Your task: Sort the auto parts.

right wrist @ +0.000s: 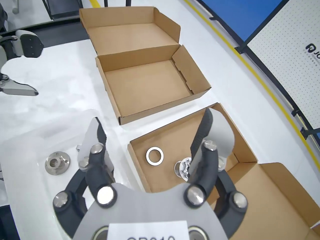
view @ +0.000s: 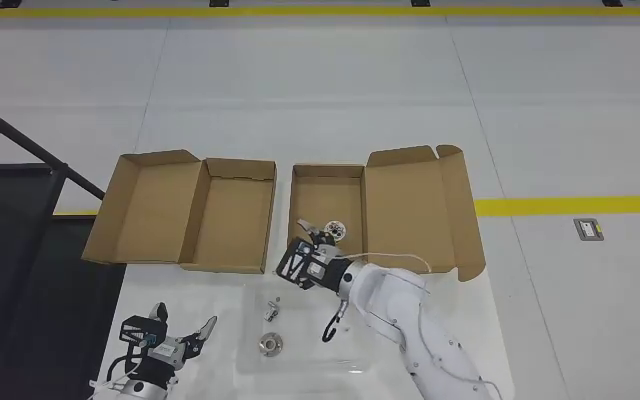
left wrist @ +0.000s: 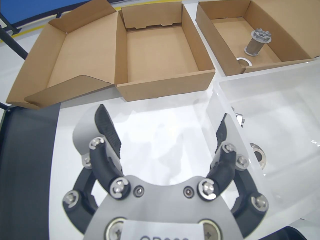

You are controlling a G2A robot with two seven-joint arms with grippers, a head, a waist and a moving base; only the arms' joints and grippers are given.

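Two open cardboard boxes stand side by side. The left box point(view: 235, 215) point(left wrist: 160, 51) point(right wrist: 147, 83) holds nothing. In the right box point(view: 328, 190) point(left wrist: 225, 31) point(right wrist: 160, 176) lie a flat metal ring point(right wrist: 154, 156) point(left wrist: 243, 61) and a ribbed cylindrical part point(left wrist: 257, 42) point(right wrist: 183, 168). A clear plastic tray point(view: 310, 345) point(left wrist: 275, 81) point(right wrist: 30, 136) in front holds a metal flange point(view: 270, 344) point(left wrist: 258, 154) point(right wrist: 57, 163) and a small fastener point(view: 271, 313) point(left wrist: 238, 118). My right gripper point(view: 300, 262) point(right wrist: 152, 118) hangs open and empty over the right box's near corner beside the tray. My left gripper point(view: 175, 340) point(left wrist: 162, 113) is open and empty, left of the tray.
The boxes' lids point(view: 145, 205) point(view: 420, 205) fold outward flat on the white table point(view: 200, 290). A black frame point(view: 30, 240) borders the table's left side. The right arm point(view: 410, 320) stretches over the tray's right part.
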